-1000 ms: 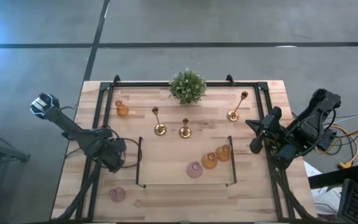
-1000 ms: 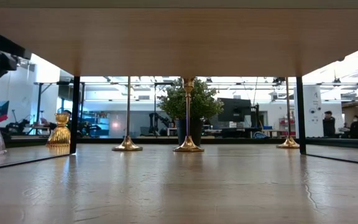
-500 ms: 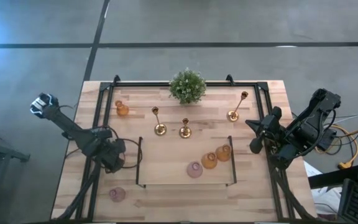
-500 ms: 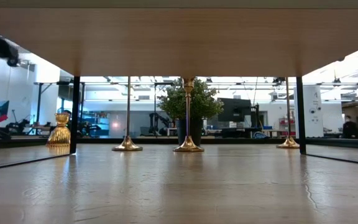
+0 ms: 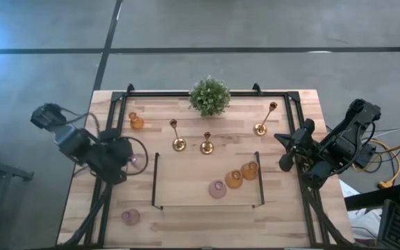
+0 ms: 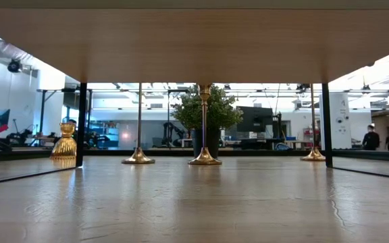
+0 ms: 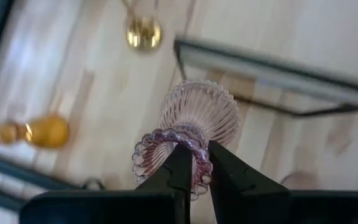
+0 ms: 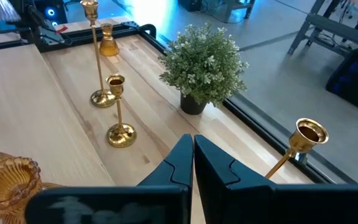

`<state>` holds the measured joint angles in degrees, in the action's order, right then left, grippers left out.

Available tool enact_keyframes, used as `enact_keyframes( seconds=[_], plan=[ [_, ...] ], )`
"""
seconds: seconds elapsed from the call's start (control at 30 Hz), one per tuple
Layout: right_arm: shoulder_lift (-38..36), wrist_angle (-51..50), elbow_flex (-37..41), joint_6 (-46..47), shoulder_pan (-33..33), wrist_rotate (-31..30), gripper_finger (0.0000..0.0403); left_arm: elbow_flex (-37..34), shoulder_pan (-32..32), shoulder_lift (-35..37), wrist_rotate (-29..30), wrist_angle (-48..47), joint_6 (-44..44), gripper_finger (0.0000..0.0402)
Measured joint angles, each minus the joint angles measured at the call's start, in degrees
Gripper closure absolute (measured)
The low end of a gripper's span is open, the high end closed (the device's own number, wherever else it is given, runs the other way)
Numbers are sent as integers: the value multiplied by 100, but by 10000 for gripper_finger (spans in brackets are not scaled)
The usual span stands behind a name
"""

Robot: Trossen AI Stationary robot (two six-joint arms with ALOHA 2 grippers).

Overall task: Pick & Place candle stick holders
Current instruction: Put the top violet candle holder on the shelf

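Note:
My left gripper [image 5: 125, 161] hangs above the table's left side, shut on a pink ribbed glass cup [image 7: 199, 112]. My right gripper [image 5: 284, 149] waits shut at the right edge, holding nothing. Three gold candlesticks [image 5: 178, 136] [image 5: 207, 143] [image 5: 263, 120] stand on their round bases on the far half. An amber cup [image 5: 136, 122] stands at the far left. A pink cup [image 5: 217, 189] and two amber cups [image 5: 234, 179] [image 5: 249, 170] sit on a raised wooden shelf with black legs. Another pink cup [image 5: 130, 217] stands near the left front corner. My left gripper pinches the pink cup's scalloped edge [image 7: 196, 148] between its two fingers. One finger [image 7: 178, 163] seems to reach inside the ring, the other [image 7: 221, 167] outside. The fingers slant steeply down from above. The cup hangs below them, tilted, lifted clear of the table.
A bushy green potted plant [image 5: 209, 96] stands at the middle of the far edge. A raised wooden shelf on black legs stands at the near middle, and black rails [image 5: 111, 111] run along the table's sides. Bare wood lies between shelf and candlesticks.
My left gripper has risen with the pink cup and drifted toward the far edge. The cup stood on the table at the left of the low view, then tipped and rose out of that view. It now hangs clear.

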<state>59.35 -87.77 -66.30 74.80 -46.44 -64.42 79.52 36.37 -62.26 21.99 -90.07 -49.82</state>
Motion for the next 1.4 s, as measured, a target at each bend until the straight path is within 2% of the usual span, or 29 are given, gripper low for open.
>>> enact_keyframes(
  seconds=[0.2, 0.37, 0.6, 0.8, 1.07, 1.4],
  plan=[
    [0, 0, 0, -10, 0, 2, 394, 919, -88, -70, 376, 8, 484, 369],
    [0, 0, 0, -37, -2, 0, 394, 1252, -338, -236, 452, -3, 943, 369],
    [0, 0, 0, -39, -2, -2, 394, 1832, -1089, -1133, -273, 3, 2210, 369],
    [0, 2, 0, -31, -2, 1, 394, 2541, -1586, -1895, -479, 9, 3367, 369],
    [-5, 0, 0, -41, -2, 47, 394, 2747, -1763, -2538, -787, 10, 4115, 369],
    [-9, 0, 0, -41, -2, 58, 394, 2356, -1763, -2768, -630, 101, 4181, 369]
  ],
)
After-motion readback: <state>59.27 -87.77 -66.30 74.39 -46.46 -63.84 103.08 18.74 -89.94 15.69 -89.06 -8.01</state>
